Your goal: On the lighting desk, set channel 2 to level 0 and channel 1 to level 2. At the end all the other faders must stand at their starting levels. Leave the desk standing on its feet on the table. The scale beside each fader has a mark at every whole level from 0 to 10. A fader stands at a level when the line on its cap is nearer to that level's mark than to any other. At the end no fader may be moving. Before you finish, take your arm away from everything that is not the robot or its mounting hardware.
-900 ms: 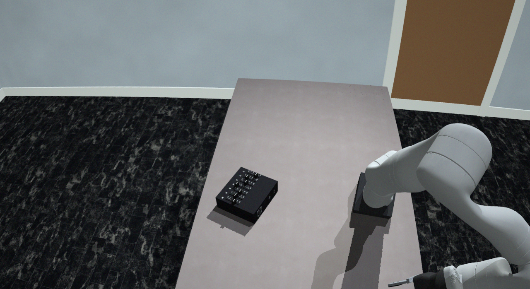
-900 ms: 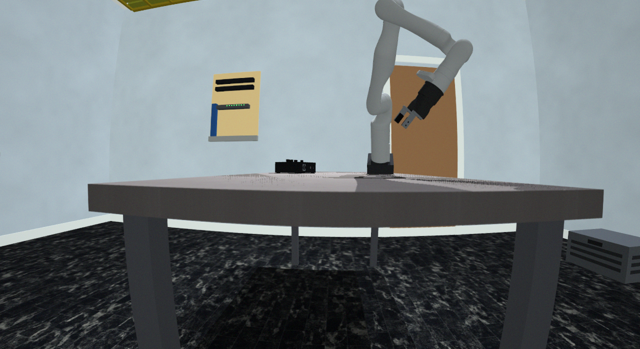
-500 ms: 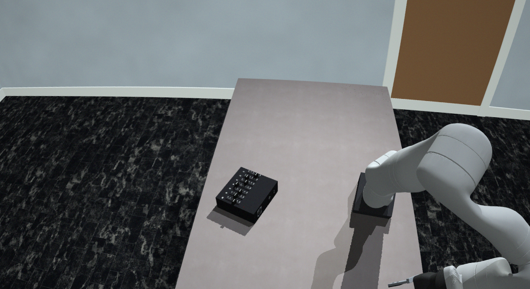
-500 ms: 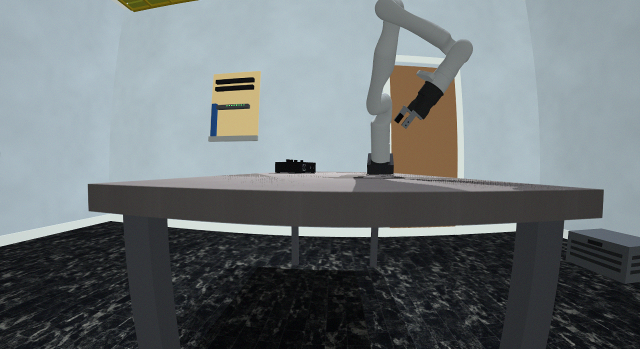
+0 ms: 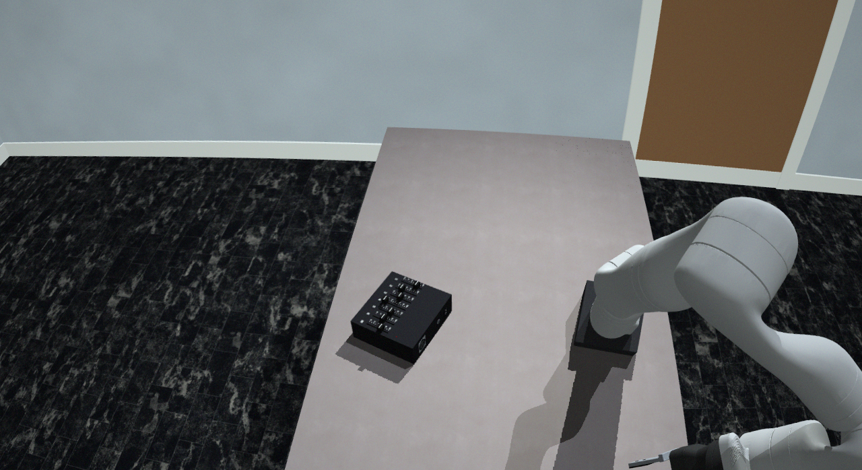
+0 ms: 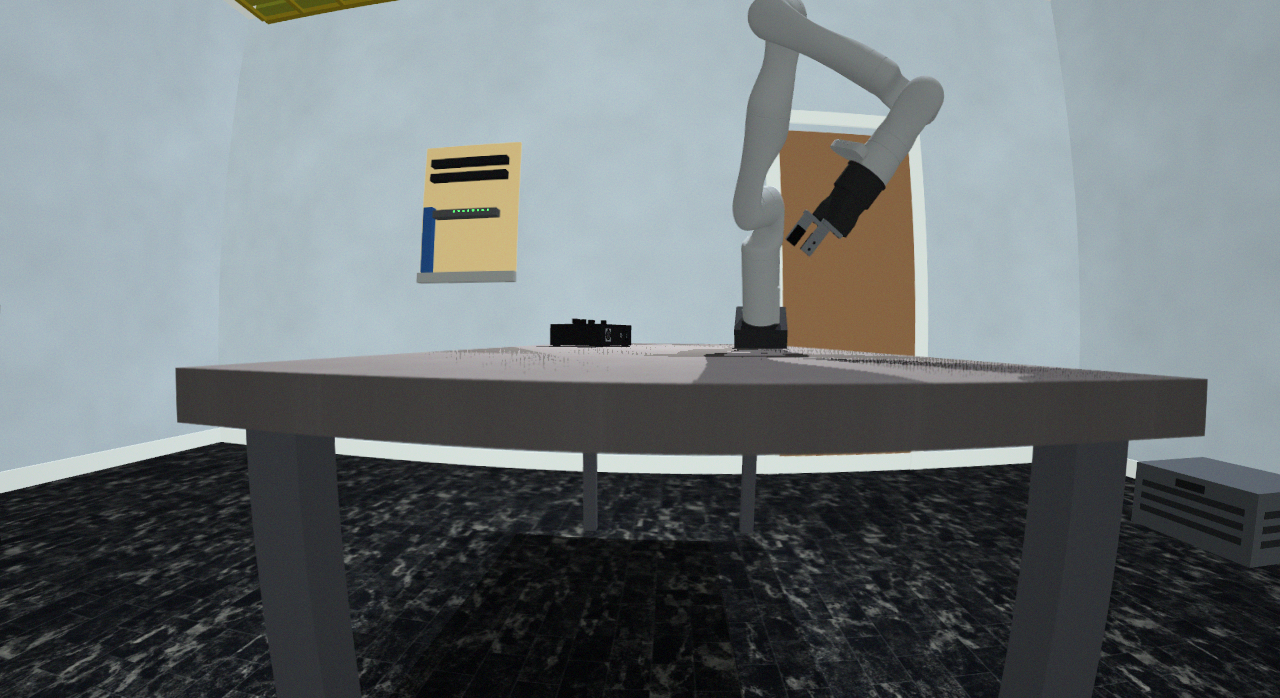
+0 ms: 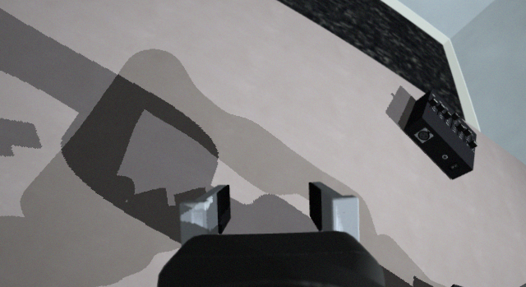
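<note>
The black lighting desk (image 5: 421, 313) (image 6: 572, 335) (image 7: 439, 145) stands flat on the table, near its left edge in the top view. Several small black faders with white scale marks run in a row across its top. Their levels and channel numbers are too small to read. My gripper (image 6: 802, 242) (image 7: 269, 201) is open and empty. It hangs high above the table, well away from the desk. In the top view a finger and part of its black body show at the bottom right edge.
The table (image 5: 493, 226) (image 6: 626, 412) carries the desk and the arm's base (image 5: 605, 341) (image 6: 760, 336), which stands to the right of the desk. The arm's shadows fall across the table. A grey box (image 6: 1199, 506) stands on the floor at the right.
</note>
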`<state>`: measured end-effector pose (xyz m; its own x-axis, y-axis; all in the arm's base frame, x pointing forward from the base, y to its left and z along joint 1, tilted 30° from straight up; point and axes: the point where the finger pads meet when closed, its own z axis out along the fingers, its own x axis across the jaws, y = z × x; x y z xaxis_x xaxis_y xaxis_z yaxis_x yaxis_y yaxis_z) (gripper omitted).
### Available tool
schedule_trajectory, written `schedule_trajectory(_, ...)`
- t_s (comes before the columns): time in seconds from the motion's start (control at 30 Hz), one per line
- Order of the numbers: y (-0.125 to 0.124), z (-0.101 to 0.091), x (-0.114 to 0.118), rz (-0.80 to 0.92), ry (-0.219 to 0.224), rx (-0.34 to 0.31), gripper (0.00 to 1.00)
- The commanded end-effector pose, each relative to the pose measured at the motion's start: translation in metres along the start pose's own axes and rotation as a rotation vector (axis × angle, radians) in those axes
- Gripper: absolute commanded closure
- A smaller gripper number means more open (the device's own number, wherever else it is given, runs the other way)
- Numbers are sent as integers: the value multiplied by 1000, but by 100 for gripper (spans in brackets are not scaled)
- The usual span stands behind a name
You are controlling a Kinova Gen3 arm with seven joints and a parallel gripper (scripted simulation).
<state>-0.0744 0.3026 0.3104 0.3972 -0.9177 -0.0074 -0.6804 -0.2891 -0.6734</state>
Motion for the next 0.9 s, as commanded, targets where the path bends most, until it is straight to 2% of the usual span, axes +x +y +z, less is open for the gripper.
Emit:
schedule_trajectory(0.0, -9, 0, 0, 29, -3, -4, 0)
schedule_trajectory(0.23, -35, 3, 2, 107, -6, -14, 0)
schedule_trajectory(0.43, -87, 12, 11, 264, -10, -36, 0)
schedule_trajectory(0.53, -121, 19, 23, 366, -11, -54, 0)
schedule_trajectory(0.57, -121, 19, 23, 366, -11, -54, 0)
schedule_trajectory(0.63, -145, 25, 34, 442, -11, -68, 0)
schedule_trajectory(0.67, -145, 25, 34, 442, -11, -68, 0)
schedule_trajectory(0.7, -158, 28, 41, 483, -11, -77, 0)
schedule_trajectory(0.77, -158, 28, 41, 483, -11, -77, 0)
schedule_trajectory(0.87, -183, 37, 57, 566, -10, -95, 0)
